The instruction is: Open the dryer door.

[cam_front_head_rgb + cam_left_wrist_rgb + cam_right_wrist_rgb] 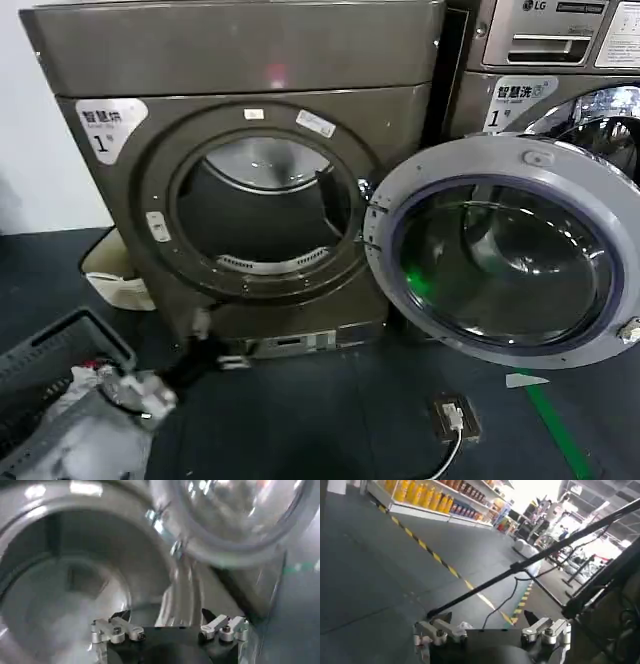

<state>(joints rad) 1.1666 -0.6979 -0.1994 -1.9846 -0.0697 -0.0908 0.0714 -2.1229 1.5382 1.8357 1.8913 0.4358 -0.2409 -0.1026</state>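
The bronze-grey dryer (230, 50) faces me, and its drum opening (262, 210) is uncovered. The dryer door (505, 262) stands swung out to the right on its hinge, showing its pale grey inner rim and dark glass. My left gripper (203, 325) is low in front of the dryer's lower left and blurred. In the left wrist view the left gripper (165, 614) is open and holds nothing; beyond it are the drum (65, 580) and the door glass (235, 515). My right gripper (487, 615) is open and empty, pointing away over the room's floor.
A grey laundry basket (60, 350) with white cloth (90, 440) sits at the front left, with a beige tub (115, 280) behind it. The LG machine (560, 60) stands on the right. A floor socket with a cable (455, 415) and green tape (555, 420) lie ahead.
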